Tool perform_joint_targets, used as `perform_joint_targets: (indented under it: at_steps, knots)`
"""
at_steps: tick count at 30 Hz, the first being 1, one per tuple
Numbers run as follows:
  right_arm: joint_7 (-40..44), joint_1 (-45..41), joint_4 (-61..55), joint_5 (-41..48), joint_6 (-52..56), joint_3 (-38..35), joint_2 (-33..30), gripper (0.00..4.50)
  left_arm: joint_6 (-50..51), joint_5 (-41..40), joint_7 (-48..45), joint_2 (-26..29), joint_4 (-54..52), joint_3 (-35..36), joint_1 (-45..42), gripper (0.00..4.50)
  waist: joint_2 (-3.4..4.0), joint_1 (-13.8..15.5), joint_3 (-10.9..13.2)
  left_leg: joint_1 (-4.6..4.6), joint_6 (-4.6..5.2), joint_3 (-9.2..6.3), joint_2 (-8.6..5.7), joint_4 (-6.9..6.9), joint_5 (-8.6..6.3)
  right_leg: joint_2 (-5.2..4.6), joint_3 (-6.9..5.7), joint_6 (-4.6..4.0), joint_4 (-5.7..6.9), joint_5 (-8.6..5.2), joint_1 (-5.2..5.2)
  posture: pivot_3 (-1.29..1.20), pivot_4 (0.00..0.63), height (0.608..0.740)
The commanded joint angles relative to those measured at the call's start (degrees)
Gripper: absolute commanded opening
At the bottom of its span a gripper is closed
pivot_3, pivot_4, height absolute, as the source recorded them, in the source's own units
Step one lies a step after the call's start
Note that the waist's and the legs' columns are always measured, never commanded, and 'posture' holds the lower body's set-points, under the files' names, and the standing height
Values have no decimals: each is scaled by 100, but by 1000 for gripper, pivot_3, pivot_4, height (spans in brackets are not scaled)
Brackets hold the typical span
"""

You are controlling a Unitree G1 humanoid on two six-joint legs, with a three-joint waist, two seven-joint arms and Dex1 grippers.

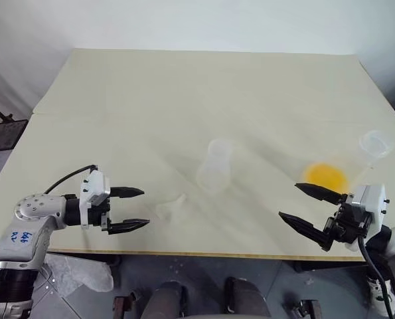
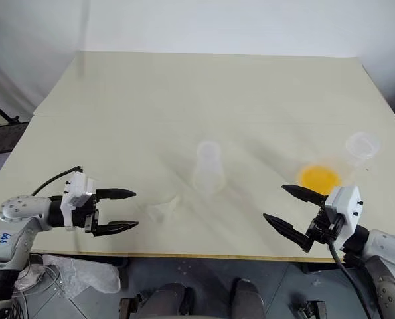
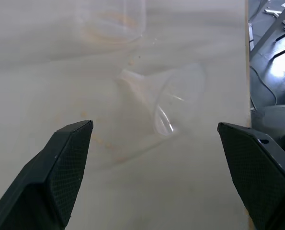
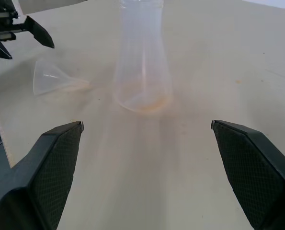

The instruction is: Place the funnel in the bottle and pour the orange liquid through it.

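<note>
The left gripper (image 1: 138, 208) of two black tapered fingers points inward, jaws spread wide (nothing between them); the right gripper (image 1: 304, 205) mirrors it, likewise agape and empty.

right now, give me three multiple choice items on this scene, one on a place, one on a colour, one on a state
1. Where is the funnel?
A. seated in the bottle's neck
B. lying on its side on the table, between the left gripper and the bottle
C. held by the right gripper

2. What colour is the liquid in the flask on the right?
A. yellow-orange
B. blue
C. green

3. How does the left gripper stand?
A. shut on the funnel
B. shut on nothing
C. jaws open, holding nothing

Key: 1 B, the funnel lies tipped over on the table beside the upright bottle. 2 A, a bright yellow-orange pool shows through the clear flask. 3 C, its jaws stand apart with the funnel lying ahead of them, untouched.
</note>
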Motion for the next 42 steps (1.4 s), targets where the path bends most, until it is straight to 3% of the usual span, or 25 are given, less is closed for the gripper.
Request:
perform_joint_targets:
  at_steps: [1,4,7,18,19,28,31,42]
  knots:
    - [-53,95,-245,56,-59,-139,14,4500,-299,196,78,-189,295,-274,-342,4438,0,16,0,-1,0,0,0,1,0,0,0,0,1,0,0,0,150,740]
    - [-125,220,-329,34,-105,-178,57,4500,-548,557,179,-405,819,-667,-822,4438,-1,37,0,-1,3,-1,-6,3,2,-2,-2,1,5,1,1,0,150,740]
    - [-184,334,-417,38,-128,-207,83,4500,-836,761,236,-557,1176,-833,-1055,3801,-1,9,-1,-2,4,4,-7,3,2,-2,-1,2,5,1,-1,0,150,740]
    - [-337,714,-700,97,-193,-398,165,4500,-350,397,26,-608,1552,-727,-1801,196,-2,15,0,-3,4,6,-3,6,2,0,0,2,6,1,-2,0,150,740]
    - [-338,703,-696,100,-193,-401,161,4500,-271,337,-6,-596,1552,-700,-1913,19,-3,17,0,-3,4,5,-4,6,2,0,0,2,6,1,-2,0,150,740]
    - [-282,512,-668,128,-183,-380,86,4500,292,-117,-436,-581,1663,-599,-2911,19,-2,-3,0,-3,4,5,-3,6,2,2,-3,3,7,1,-2,0,150,740]
    - [-195,267,-640,194,-173,-367,-35,4500,563,383,-440,-518,2004,-1119,-3704,19,-6,5,2,-5,5,7,-3,7,3,4,-3,3,7,1,-3,0,150,740]
    - [-365,-91,-720,70,-194,-166,64,4500,1171,784,-746,-965,3102,-1717,-5451,19,-11,2,3,-17,9,7,-6,8,5,4,-9,7,3,3,-7,0,150,740]
